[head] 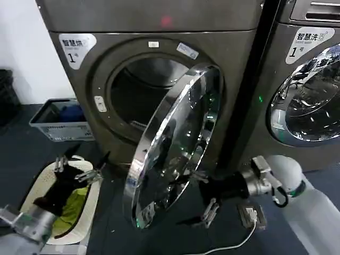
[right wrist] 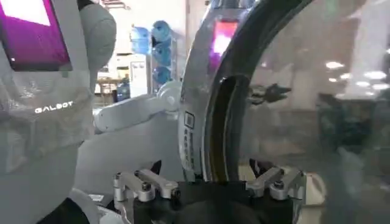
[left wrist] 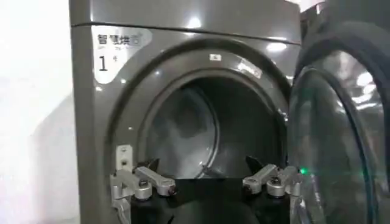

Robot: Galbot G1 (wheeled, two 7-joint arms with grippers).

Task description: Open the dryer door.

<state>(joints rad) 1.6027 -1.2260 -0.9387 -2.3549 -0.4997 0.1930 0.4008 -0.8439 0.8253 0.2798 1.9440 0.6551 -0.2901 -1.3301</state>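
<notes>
Head view shows the dryer [head: 154,79] with its round glass door [head: 175,143] already swung well out from the drum mouth [head: 141,90], hinged on the side toward the neighbouring washer [head: 308,90] and standing almost edge-on to the camera. The right gripper [head: 204,194] sits at the door's lower free rim, on the door's outer face side, its fingers spread wide with the chrome edge between them but not clamped on it; from the right wrist view the rim rises straight up between the two open fingertips. So the door lies directly ahead of that gripper, its rim running vertically, and the right arm is plainly the nearer one; any further swing would, I judge, push the rim away from the drum mouth. The left gripper [head: 77,172] hovers open and empty, left of the door, above a cream laundry basket [head: 90,212] holding dark and yellow-green clothes. A grey crate [head: 53,130] beside the dryer holds something blue.
</notes>
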